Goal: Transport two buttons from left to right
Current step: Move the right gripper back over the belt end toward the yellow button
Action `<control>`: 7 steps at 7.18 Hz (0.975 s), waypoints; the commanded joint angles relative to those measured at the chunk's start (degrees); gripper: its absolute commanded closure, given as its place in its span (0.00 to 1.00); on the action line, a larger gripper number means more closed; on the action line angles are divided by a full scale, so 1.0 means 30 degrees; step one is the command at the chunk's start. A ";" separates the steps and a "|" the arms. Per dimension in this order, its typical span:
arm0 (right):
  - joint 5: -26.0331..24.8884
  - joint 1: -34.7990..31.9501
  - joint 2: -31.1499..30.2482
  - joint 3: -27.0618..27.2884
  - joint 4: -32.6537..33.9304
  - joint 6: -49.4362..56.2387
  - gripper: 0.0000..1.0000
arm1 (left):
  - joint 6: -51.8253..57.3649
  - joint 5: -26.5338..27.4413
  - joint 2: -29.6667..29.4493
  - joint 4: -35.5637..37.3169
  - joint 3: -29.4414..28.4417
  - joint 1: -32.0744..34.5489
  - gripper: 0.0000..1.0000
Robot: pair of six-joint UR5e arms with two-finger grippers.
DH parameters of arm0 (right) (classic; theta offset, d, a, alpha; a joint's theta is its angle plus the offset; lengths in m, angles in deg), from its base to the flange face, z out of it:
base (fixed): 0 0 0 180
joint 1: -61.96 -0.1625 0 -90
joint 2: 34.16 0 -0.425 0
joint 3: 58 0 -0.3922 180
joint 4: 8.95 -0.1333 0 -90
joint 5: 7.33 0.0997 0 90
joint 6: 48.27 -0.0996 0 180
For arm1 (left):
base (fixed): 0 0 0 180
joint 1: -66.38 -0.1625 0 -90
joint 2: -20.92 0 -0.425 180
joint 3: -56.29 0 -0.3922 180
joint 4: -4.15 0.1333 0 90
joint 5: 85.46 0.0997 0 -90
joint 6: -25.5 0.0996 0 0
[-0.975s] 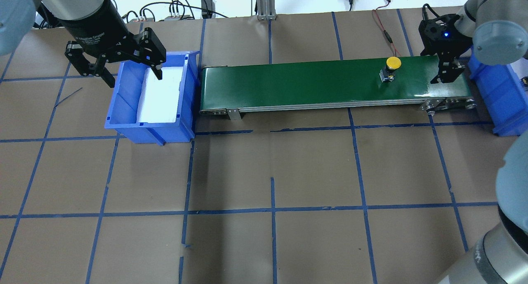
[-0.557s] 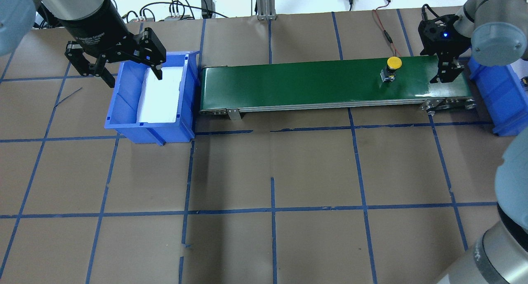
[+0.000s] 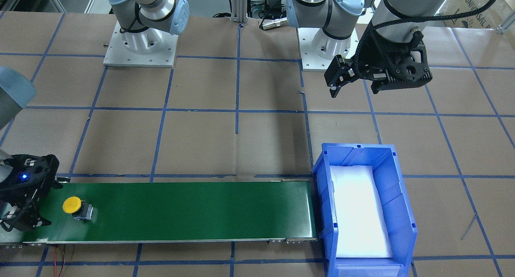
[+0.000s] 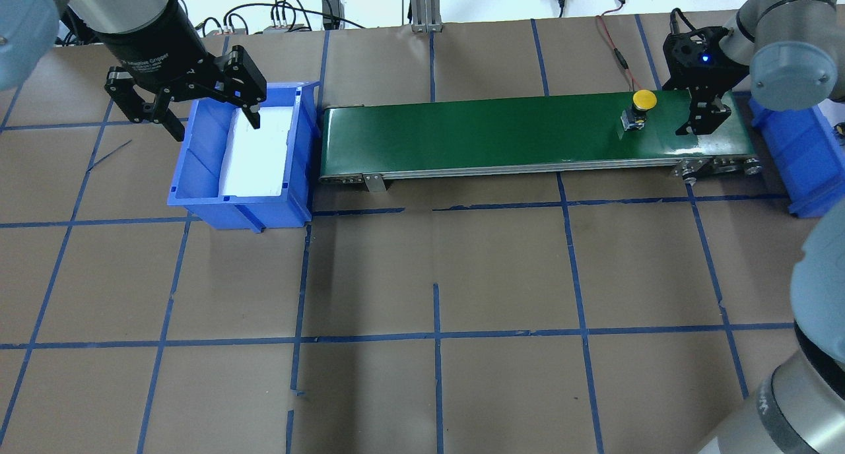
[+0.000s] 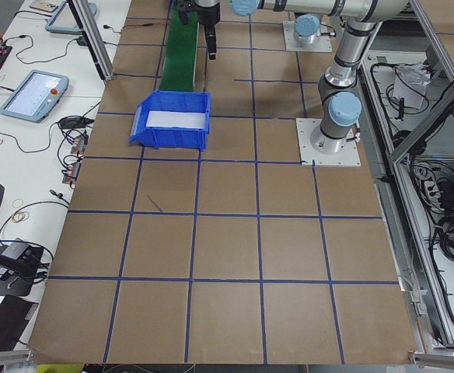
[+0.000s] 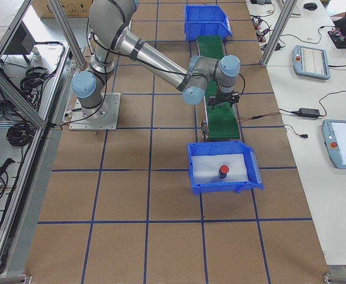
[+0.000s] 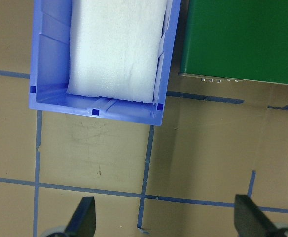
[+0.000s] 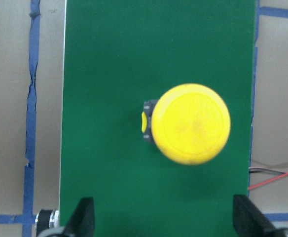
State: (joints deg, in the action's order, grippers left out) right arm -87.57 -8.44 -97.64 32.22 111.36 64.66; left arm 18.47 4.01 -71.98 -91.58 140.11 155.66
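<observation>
Where belt point(image 6: 211, 50) ends, bin point(image 6: 220, 188) holds red button point(image 6: 223, 171).

Bare green belt point(image 8: 109, 74) separates the wide-spread right tool point(image 8: 164, 220) from the yellow button point(image 8: 191, 123).

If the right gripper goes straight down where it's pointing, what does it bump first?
Most likely the green conveyor belt, beside the yellow button; the right gripper isn't over the button. Depth is unclear.

Green conveyor belt point(image 4: 475, 134) between left blue bin point(image 4: 198, 157) and right blue bin point(image 4: 802, 163)
</observation>
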 commanded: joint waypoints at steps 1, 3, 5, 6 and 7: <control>0.0819 0.0000 0.0035 0.0219 -0.0112 0.0120 0.00 | 0.0000 0.0000 0.0000 -0.0022 0.0011 0.0005 0.00; 0.0848 0.0000 0.0063 0.0250 0.0033 0.0120 0.00 | 0.0000 0.0000 0.0000 -0.0022 0.0010 0.0005 0.01; 0.0878 0.0000 0.0122 0.0250 0.0209 0.0120 0.00 | 0.0000 0.0000 0.0000 -0.0022 0.0011 0.0005 0.01; 0.0878 0.0000 0.0151 0.0250 0.0268 0.0120 0.00 | 0.0000 0.0000 0.0000 -0.0022 0.0011 0.0005 0.00; 0.0820 0.0000 0.0152 0.0221 0.0298 0.0091 0.00 | 0.0000 0.0000 0.0000 -0.0022 0.0011 0.0005 0.00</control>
State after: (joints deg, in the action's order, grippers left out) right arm -84.98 -8.44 -97.23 32.95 112.09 65.00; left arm 18.47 4.01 -71.98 -91.65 140.14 155.68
